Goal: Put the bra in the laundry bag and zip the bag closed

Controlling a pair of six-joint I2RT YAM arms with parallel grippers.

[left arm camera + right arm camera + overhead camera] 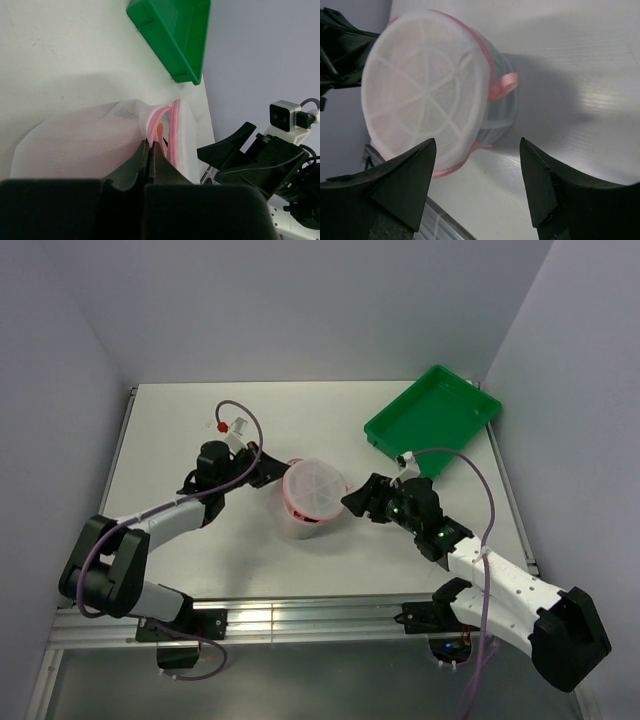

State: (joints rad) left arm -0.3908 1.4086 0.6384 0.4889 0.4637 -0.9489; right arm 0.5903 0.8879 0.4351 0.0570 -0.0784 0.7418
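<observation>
The laundry bag (313,490) is a small round white mesh pouch with a pink zip rim, standing mid-table with its round face up. My left gripper (281,469) is shut on a pink tab at the bag's left edge (156,131); the bag (75,142) fills the lower left of that view. My right gripper (350,499) is open, just right of the bag and not touching it. In the right wrist view the bag (425,95) with a pink loop (503,84) lies ahead of the open gripper (477,144). The bra is not visible on its own.
A green tray (432,420) sits tilted at the far right corner and also shows in the left wrist view (175,30). The left wrist camera with a red plug sits behind the left gripper. The right arm (260,155) stands just right of the bag.
</observation>
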